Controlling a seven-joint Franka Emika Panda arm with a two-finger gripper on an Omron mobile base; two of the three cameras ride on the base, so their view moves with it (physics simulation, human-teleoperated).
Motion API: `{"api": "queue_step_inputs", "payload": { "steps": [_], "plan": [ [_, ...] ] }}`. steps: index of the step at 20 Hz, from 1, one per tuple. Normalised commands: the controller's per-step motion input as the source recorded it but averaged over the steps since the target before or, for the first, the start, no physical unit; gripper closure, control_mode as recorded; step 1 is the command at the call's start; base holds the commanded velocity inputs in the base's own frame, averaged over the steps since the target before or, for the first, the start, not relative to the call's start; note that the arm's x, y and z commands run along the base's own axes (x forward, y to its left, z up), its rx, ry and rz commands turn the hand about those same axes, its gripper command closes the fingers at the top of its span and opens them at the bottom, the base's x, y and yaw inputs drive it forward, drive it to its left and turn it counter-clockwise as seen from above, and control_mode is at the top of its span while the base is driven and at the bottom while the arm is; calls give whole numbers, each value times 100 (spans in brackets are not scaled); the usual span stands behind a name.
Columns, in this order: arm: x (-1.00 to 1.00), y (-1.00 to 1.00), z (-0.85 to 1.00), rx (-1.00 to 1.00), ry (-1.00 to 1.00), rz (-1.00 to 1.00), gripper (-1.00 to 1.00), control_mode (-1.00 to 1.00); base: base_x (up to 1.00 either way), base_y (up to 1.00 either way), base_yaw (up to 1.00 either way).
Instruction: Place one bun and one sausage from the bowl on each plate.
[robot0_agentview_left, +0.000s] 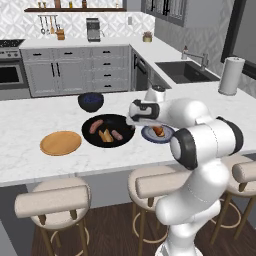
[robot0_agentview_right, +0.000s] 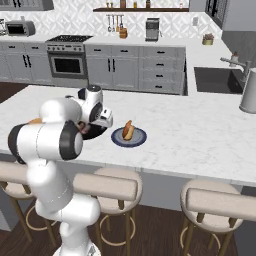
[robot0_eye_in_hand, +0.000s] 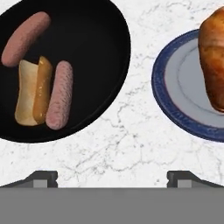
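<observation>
Two sausages and one bun lie in the black bowl, on a white marble counter in a rendered kitchen. In hand view, one sausage lies apart toward the bowl's upper left; the yellow-tan bun sits mid-bowl w/ the second sausage touching its right side. An orange-brown bun already rests on the blue-grey plate, just right of the bowl. A tan wooden plate sits just left of the bowl in left base view and has nothing on it. A smaller dark blue bowl stands behind, not part of the job.

The gripper hovers over bare counter between bowl and blue-grey plate; its two tips sit wide apart, nothing between them, so spread and empty.

Judgement: first bun looks delivered; step in hand is prob. fetching a sausage for that same plate. Next move calls for swinging left over the bowl, lining the fingers across a sausage's narrow width, then descending. The lone upper-left sausage looks easier, since the other presses against the bun and a finger could nudge or catch the bun too. Three items remain to place.
</observation>
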Motion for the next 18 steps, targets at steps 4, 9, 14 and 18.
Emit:
{"api": "queue_step_inputs", "payload": {
  "steps": [4, 9, 14, 18],
  "plan": [
    [0, 36, 0, -3, 20, 1, -100, -100, 0, 0, 0],
    [0, 13, -8, -1, 7, 1, -100, -100, 0, 0, 0],
    [0, 13, -23, -1, 0, 0, -100, -100, 0, 0, 0],
    [0, 10, -21, 0, 0, 0, -100, -100, 0, 0, 0]
  ]
}}
